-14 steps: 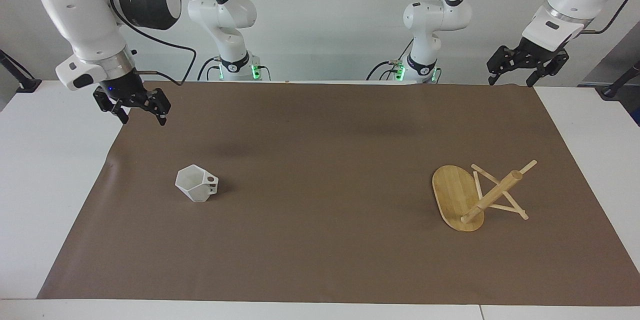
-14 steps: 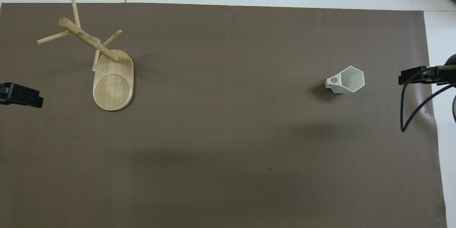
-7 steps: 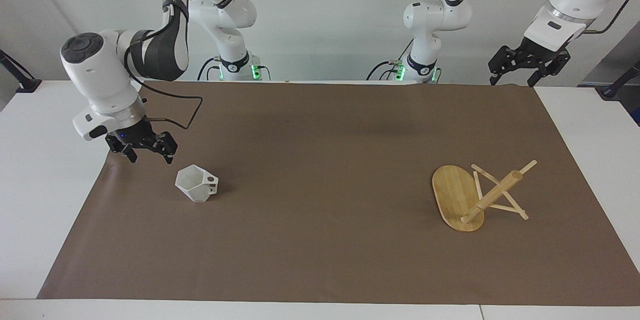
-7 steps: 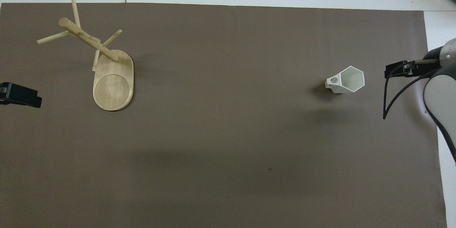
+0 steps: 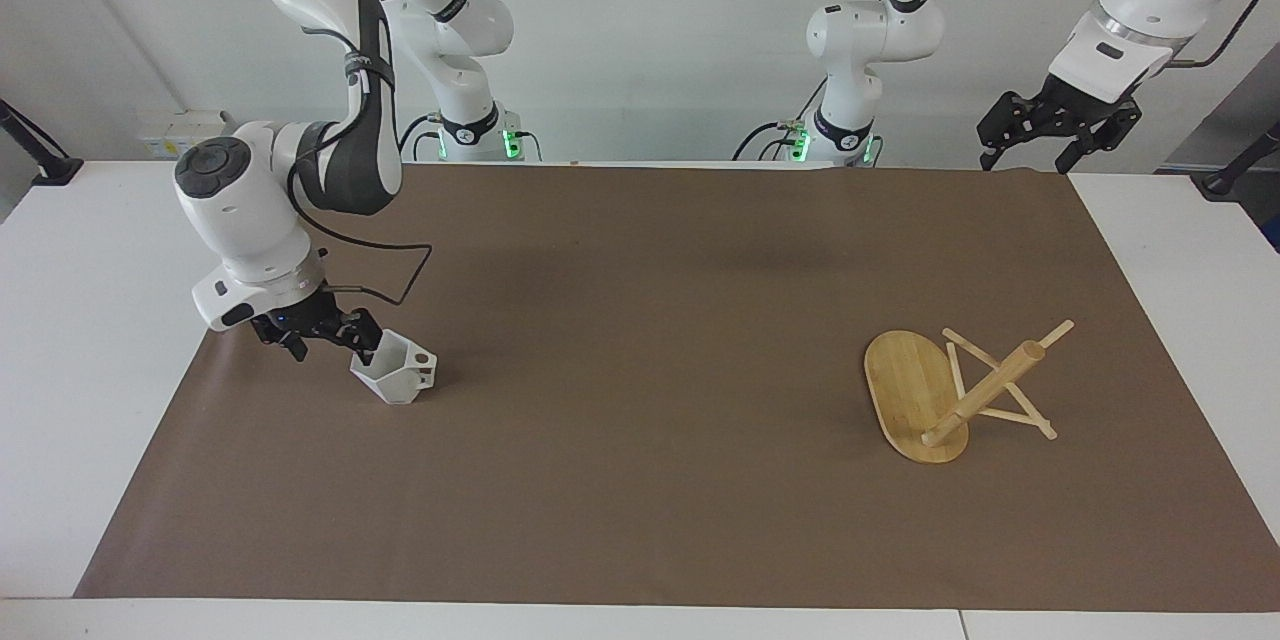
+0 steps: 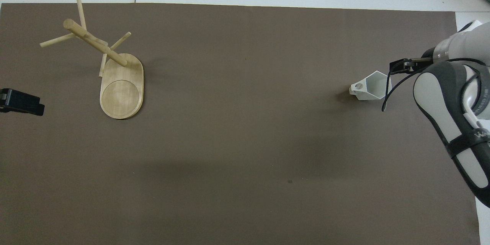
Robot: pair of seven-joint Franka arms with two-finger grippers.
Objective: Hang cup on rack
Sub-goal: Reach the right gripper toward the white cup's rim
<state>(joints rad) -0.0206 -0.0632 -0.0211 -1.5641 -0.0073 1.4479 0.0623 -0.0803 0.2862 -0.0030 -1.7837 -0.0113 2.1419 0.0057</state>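
Observation:
The white faceted cup (image 5: 398, 377) stands on the brown mat near the right arm's end, opening up, its handle toward the table's middle. It also shows in the overhead view (image 6: 373, 87). My right gripper (image 5: 332, 352) is open and low beside the cup, with one finger at its rim; I cannot tell whether they touch. In the overhead view the right gripper (image 6: 398, 66) sits at the rim's edge. The bamboo rack (image 5: 965, 390) stands upright near the left arm's end, and shows in the overhead view (image 6: 115, 61). My left gripper (image 5: 1030, 152) waits open, raised over the mat's edge.
The brown mat (image 5: 640, 320) covers most of the white table (image 5: 90, 320). The right arm's forearm and cable (image 6: 451, 115) hang over the mat's edge next to the cup. The left gripper (image 6: 21, 101) shows at the overhead view's edge, beside the rack.
My right gripper has come down and moved in from the mat's edge to the cup's rim. The cup, the rack and the left gripper have stayed put.

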